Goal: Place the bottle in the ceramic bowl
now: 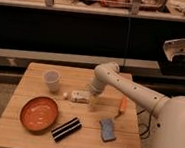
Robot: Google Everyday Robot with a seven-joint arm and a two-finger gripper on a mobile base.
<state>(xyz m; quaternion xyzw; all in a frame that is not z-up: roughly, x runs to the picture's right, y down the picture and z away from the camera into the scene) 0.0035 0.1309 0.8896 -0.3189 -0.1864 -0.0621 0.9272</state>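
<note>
The small white bottle (79,95) lies on its side on the wooden table (36,72), with its round cap (66,94) pointing left. The orange-brown ceramic bowl (39,114) sits at the front left of the table, down and to the left of the bottle. It holds nothing. My gripper (92,101) hangs from the white arm and points down at the bottle's right end, close to it or touching it. I cannot tell which.
A translucent plastic cup (51,80) stands behind the bowl, left of the bottle. A black oblong object (66,129) lies right of the bowl. A blue object (108,129) lies at the front right, and an orange stick-like object (123,105) lies right of the gripper.
</note>
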